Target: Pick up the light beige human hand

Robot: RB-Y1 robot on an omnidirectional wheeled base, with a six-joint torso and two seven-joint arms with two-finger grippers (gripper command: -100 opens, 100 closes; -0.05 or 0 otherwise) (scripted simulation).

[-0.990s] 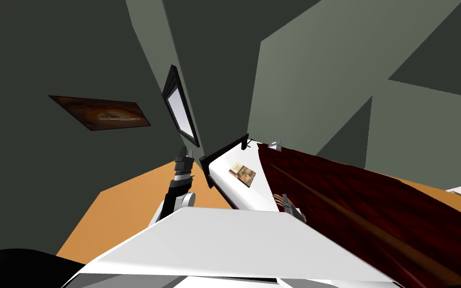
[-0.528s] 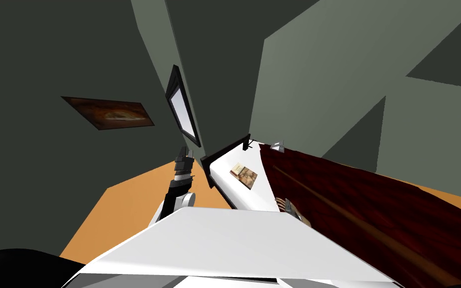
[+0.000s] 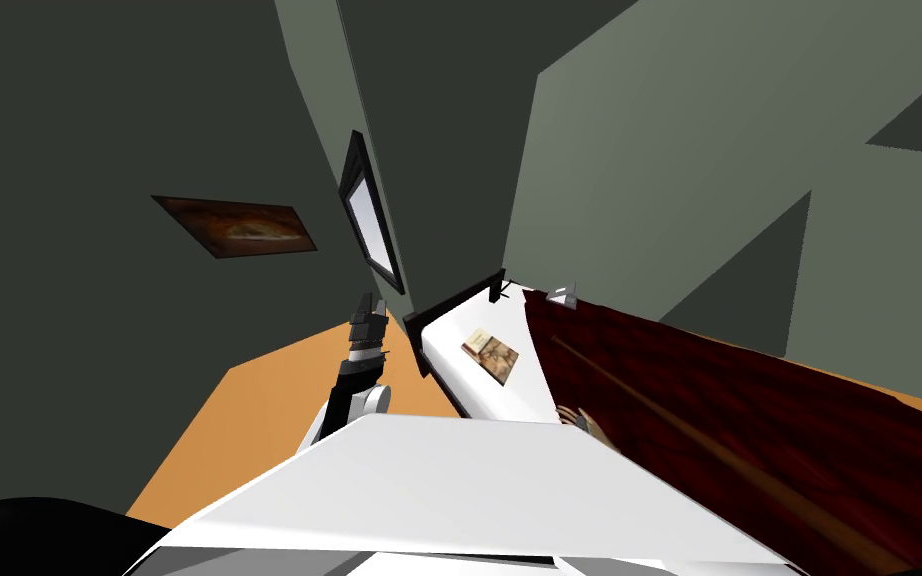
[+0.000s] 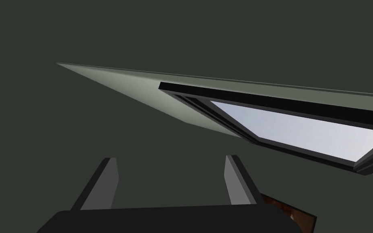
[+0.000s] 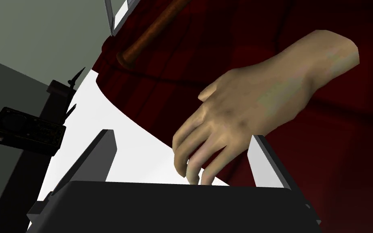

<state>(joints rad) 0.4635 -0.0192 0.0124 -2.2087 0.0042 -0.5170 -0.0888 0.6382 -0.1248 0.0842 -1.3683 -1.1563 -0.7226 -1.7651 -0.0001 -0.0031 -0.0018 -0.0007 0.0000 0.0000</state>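
The light beige human hand (image 5: 262, 97) lies palm down on a dark red blanket (image 5: 343, 170), at the blanket's edge beside the white sheet (image 5: 129, 141). My right gripper (image 5: 181, 135) is open, and the hand's fingers hang between its two blades; one blade (image 5: 268, 162) stands close to the hand's side. In the head view the hand (image 3: 594, 428) peeks out just above my chest, on the blanket (image 3: 749, 400). My left gripper (image 3: 367, 315) is raised over the orange floor, left of the bed, and stands open with nothing in it (image 4: 169, 166).
A book (image 3: 490, 352) lies on the bed's white sheet (image 3: 459, 375). A black headboard (image 3: 449, 300) closes the far end, and a small grey object (image 3: 561, 293) sits there. A dark flat device (image 5: 24, 131) stands on the sheet by the headboard. Orange floor (image 3: 269, 400) lies to the left.
The whole head picture has shifted, so I have turned a little. My right gripper has sunk closer to my chest, and more of the beige hand shows beside it. The left arm holds still.
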